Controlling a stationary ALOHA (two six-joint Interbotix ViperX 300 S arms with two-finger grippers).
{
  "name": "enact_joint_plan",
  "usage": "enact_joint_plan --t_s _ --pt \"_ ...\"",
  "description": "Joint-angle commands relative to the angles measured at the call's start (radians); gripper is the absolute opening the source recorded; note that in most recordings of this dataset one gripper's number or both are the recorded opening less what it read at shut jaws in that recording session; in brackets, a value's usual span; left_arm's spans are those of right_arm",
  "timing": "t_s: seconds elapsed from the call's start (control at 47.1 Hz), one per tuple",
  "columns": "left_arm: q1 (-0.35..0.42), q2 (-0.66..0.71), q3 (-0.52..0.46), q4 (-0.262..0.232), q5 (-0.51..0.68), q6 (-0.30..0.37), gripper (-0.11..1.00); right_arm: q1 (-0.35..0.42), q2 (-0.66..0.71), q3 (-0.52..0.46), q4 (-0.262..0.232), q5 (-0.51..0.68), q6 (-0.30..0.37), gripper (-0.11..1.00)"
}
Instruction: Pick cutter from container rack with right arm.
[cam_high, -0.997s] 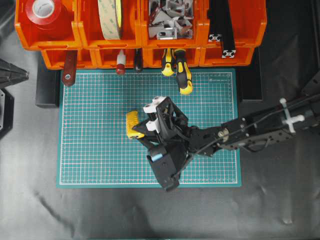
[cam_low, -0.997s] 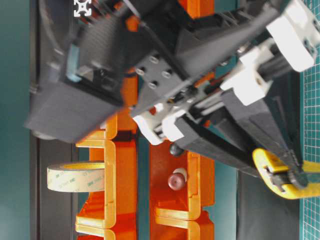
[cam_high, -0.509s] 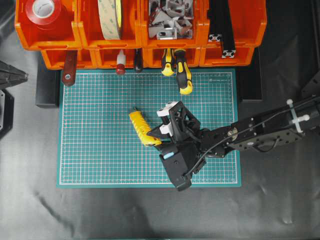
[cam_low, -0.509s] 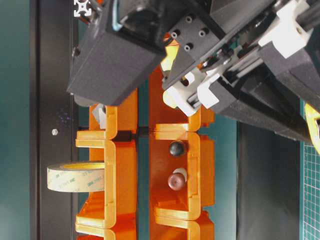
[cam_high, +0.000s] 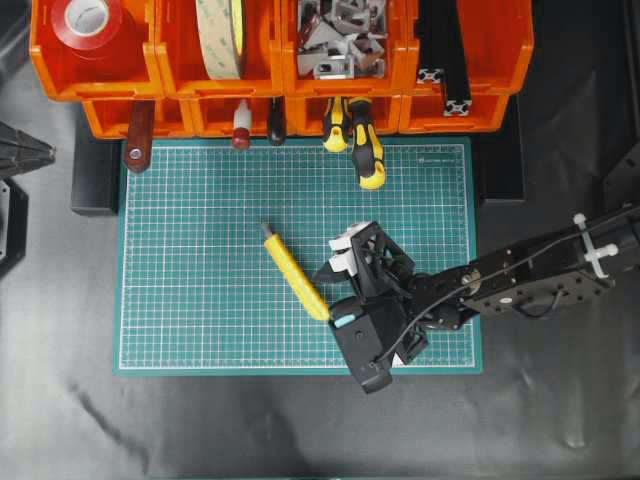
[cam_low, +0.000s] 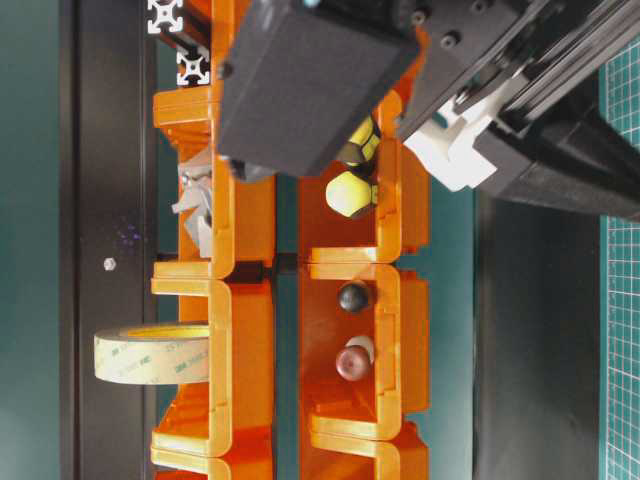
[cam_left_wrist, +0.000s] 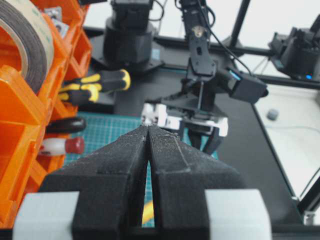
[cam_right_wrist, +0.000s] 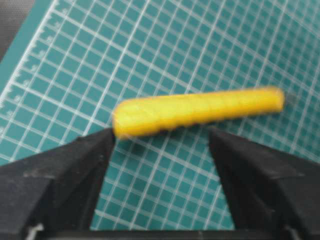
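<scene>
Released since the earlier frame, the cutter (cam_high: 294, 272) now lies flat and diagonal mid-mat (cam_high: 180, 300), clear of the rack (cam_high: 280, 85). Right gripper (cam_high: 335, 268) sits just beside its lower end, fingers spread and empty, still low over the mat just after setting it down. Left gripper (cam_left_wrist: 148, 131) rests clenched, idle.

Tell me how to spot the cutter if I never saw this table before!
Find the big green cutting mat in front of the orange container rack. Near the mat's middle, a slim yellow stick lies flat and slanted, just beside the right gripper: that is the cutter. It is thin and plain yellow with a dark tip, unlike the chunky yellow-and-black screwdrivers poking out of the rack.
</scene>
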Motion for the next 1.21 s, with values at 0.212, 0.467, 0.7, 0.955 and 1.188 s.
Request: enact_joint_plan --t_s 0.212,0.467,0.7,0.955,1.188 --pt "-0.002 -0.009 -0.023 0.002 0.005 -0.003 0.00 0.017 -0.051 0.029 0.124 0.005 0.003 0.77" --pt "-0.002 -0.012 -0.025 0.002 0.018 -0.005 0.00 0.018 -0.161 0.041 0.167 0.077 0.003 0.77" --pt "-0.002 -0.025 -0.031 0.002 0.032 -0.002 0.00 0.017 -0.337 0.057 0.235 0.094 0.012 0.77" --pt "-0.023 -0.037 -0.037 0.002 0.084 0.003 0.00 0.025 -0.546 0.137 0.264 0.052 0.129 0.77" --pt "-0.044 -0.038 -0.037 0.002 0.118 0.000 0.00 0.023 -0.713 0.207 0.262 0.037 0.215 0.77"
